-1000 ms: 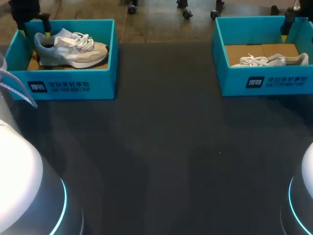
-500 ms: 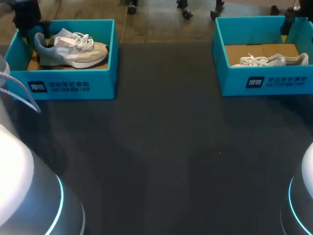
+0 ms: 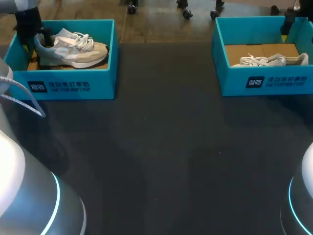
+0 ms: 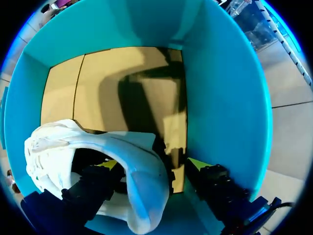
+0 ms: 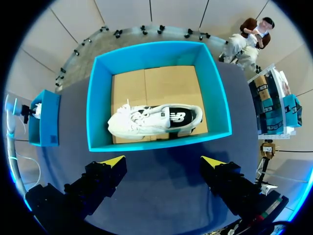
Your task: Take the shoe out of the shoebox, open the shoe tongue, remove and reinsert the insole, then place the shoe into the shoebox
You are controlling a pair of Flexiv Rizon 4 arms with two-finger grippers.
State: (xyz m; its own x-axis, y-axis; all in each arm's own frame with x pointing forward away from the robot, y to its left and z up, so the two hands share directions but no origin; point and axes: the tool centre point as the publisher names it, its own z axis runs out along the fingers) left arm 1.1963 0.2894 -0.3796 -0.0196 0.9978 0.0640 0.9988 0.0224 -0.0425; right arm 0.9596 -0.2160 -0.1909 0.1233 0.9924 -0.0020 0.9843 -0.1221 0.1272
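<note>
Poised open astride the heel of the shoe (image 3: 73, 49) in the left shoebox (image 3: 103, 73): left claw (image 4: 154, 164), one finger inside the collar, the other between heel and end wall, not yet pinching. Long axis along the box, toe toward the worktop's (image 3: 166, 147) middle. Right claw (image 5: 164, 161) open, well apart above the table, short of the right shoebox (image 5: 156, 142).

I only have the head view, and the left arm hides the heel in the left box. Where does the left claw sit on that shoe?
Observer: In the left wrist view, the left claw is open astride the shoe's heel. One finger is inside the opening. The other is outside, clear of the heel, near the shoebox wall.
Operator: And the right claw's fingers?
Observer: The right claw is open, hovering over the table. The right shoebox lies ahead of it, with the white shoe inside.
</note>
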